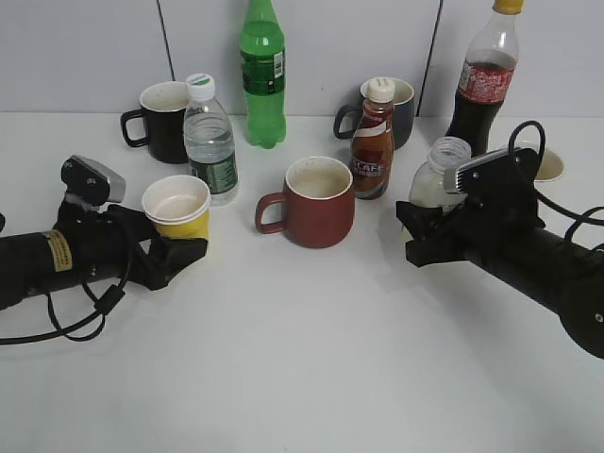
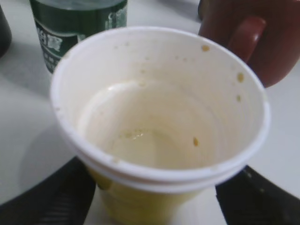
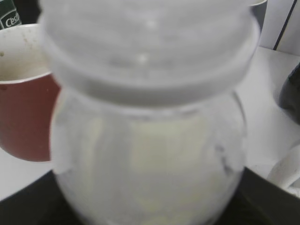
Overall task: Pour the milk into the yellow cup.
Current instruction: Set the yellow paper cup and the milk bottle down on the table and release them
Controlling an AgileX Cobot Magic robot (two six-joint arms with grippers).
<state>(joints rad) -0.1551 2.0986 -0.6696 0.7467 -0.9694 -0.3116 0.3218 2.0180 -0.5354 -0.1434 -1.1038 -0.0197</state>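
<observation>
The yellow cup (image 1: 179,225) sits at the left, white inside, with a thin film of pale liquid at the bottom in the left wrist view (image 2: 140,201). My left gripper (image 1: 179,253) has a finger on each side of the cup's lower wall (image 2: 154,208) and is still open. The milk bottle (image 1: 432,181) is upright at the right, with no cap on and creamy liquid inside; it fills the right wrist view (image 3: 150,154). My right gripper (image 1: 422,215) is shut on its body, with the fingers showing at the bottom corners (image 3: 150,218).
A dark red mug (image 1: 316,203) stands between the two grippers. A water bottle (image 1: 209,142) is just behind the yellow cup. A brown coffee bottle (image 1: 373,142), green soda bottle (image 1: 262,75), cola bottle (image 1: 483,80), black mug (image 1: 162,123), dark mug (image 1: 401,109) and white cup (image 1: 547,165) stand behind.
</observation>
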